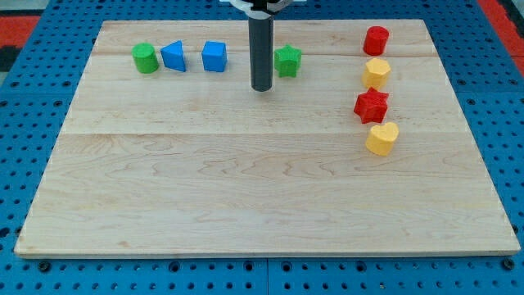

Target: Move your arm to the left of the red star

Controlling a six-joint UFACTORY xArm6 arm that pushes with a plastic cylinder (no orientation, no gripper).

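Observation:
The red star (pixel 371 105) lies at the view's right side of the wooden board, in a column of blocks. My tip (pixel 261 88) is at the lower end of the dark rod, well to the left of the red star and a little higher in the view. The tip stands just left of and below the green star (pixel 287 60). It touches no block.
A red cylinder (pixel 376 39), a yellow hexagon-like block (pixel 377 72) and a yellow heart (pixel 381 138) share the red star's column. A green cylinder (pixel 145 57), a blue triangle (pixel 173 56) and a blue cube (pixel 214 56) line the view's top left. The board (pixel 246 197) sits on a blue pegboard.

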